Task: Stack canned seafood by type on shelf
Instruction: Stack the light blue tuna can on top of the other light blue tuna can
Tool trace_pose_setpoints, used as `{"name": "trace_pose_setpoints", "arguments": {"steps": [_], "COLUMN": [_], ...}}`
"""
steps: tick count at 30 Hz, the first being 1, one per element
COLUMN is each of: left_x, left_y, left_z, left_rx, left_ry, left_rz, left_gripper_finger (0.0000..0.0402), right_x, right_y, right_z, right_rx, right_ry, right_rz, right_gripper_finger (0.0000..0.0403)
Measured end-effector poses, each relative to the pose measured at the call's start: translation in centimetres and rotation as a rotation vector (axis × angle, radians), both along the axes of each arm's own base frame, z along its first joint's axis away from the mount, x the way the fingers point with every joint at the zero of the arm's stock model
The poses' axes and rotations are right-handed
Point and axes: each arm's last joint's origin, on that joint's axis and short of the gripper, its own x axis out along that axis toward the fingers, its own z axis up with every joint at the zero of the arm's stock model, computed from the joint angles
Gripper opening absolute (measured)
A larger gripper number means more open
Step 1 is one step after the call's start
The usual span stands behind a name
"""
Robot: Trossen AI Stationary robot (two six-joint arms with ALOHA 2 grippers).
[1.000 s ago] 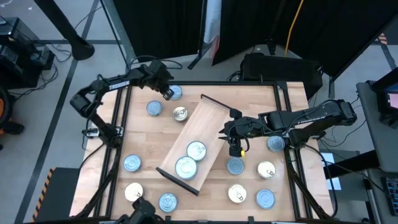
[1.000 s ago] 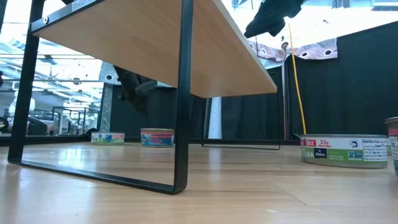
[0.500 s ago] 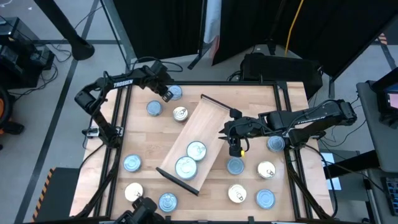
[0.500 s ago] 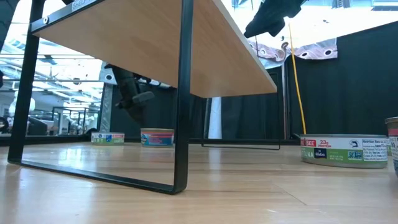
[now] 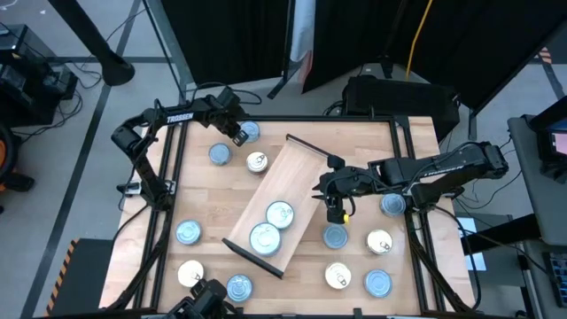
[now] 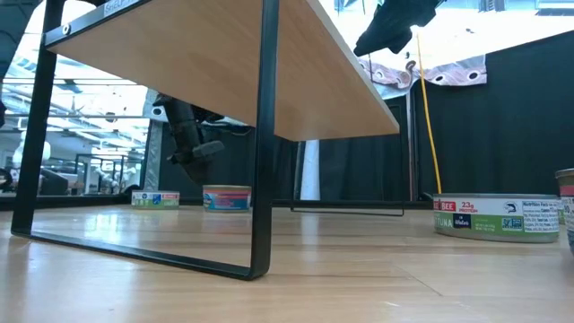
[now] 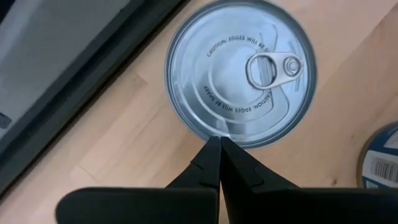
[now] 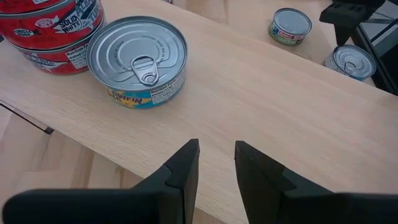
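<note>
Butcher-block tabletop, shelf lying diagonal mid-table, three tins on its near end. Left gripper clenched empty, tips poised over rim of far-left tin; left arm nearest. Right gripper part-open, empty, above shelf's right edge.

My left arm reaches along the far left edge of the table, its wrist bent down, and my left gripper hangs low with its two fingers pressed together, nothing between them. My right arm stretches in from the right side, elbow out, and my right gripper points down, fingers slightly parted, holding nothing
</note>
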Motion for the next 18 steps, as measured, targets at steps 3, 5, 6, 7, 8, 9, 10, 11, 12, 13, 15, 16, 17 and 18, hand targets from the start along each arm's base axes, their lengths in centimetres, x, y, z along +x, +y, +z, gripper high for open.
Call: {"name": "trace_pose_setpoints", "arguments": {"steps": [3, 5, 6, 7, 8, 9, 10, 11, 12, 13, 15, 16, 17, 18], "left_x": [0.04, 0.03, 0.03, 0.02, 0.01, -0.02, -0.06, -0.11, -0.17, -0.24, -0.44, -0.56, -0.67, -0.76], "left_y": [0.05, 0.05, 0.04, 0.04, 0.02, -0.01, -0.05, -0.08, -0.12, -0.18, -0.33, -0.43, -0.51, -0.62], "left_z": [-0.11, -0.11, -0.11, -0.13, -0.13, -0.14, -0.16, -0.16, -0.17, -0.19, -0.3, -0.46, -0.64, -0.72], "left_rx": [-0.005, -0.006, -0.006, -0.007, -0.009, -0.012, -0.015, -0.017, -0.019, -0.023, -0.032, -0.039, -0.049, -0.057], "left_ry": [-0.002, 0.0, 0.0, 0.001, 0.003, 0.007, 0.013, 0.022, 0.032, 0.042, 0.074, 0.092, 0.109, 0.123], "left_rz": [0.013, 0.013, 0.013, 0.012, 0.013, 0.013, 0.015, 0.017, 0.02, 0.022, 0.029, 0.033, 0.036, 0.038], "left_gripper_finger": [0.0004, 0.0003, 0.0003, 0.0003, 0.0003, 0.0003, 0.0003, 0.0003, 0.0003, 0.0003, 0.0003, 0.0003, 0.0003, 0.0003], "right_x": [0.0, 0.0, 0.0, 0.0, 0.0, 0.0, 0.0, 0.0, 0.0, 0.0, 0.0, 0.0, 0.0, 0.0], "right_y": [0.0, 0.0, 0.0, 0.0, 0.0, 0.0, 0.0, 0.0, 0.0, 0.0, 0.0, 0.0, 0.0, 0.0], "right_z": [0.01, 0.0, 0.0, 0.0, 0.0, 0.0, 0.0, 0.0, 0.0, 0.0, 0.0, 0.0, 0.0, 0.0], "right_rx": [0.0, 0.001, 0.001, 0.001, 0.001, 0.001, 0.001, 0.001, 0.001, 0.001, 0.001, 0.001, 0.001, 0.001], "right_ry": [0.0, 0.0, 0.0, 0.0, 0.0, 0.0, 0.0, 0.0, 0.0, 0.0, 0.001, 0.001, 0.001, 0.001], "right_rz": [0.0, 0.0, 0.0, 0.0, 0.001, 0.001, 0.001, 0.001, 0.001, 0.001, 0.001, 0.001, 0.001, 0.001], "right_gripper_finger": [0.0095, 0.0095, 0.0095, 0.0095, 0.0095, 0.0095, 0.0095, 0.0095, 0.0095, 0.0095, 0.0095, 0.0095, 0.0095, 0.0095]}}
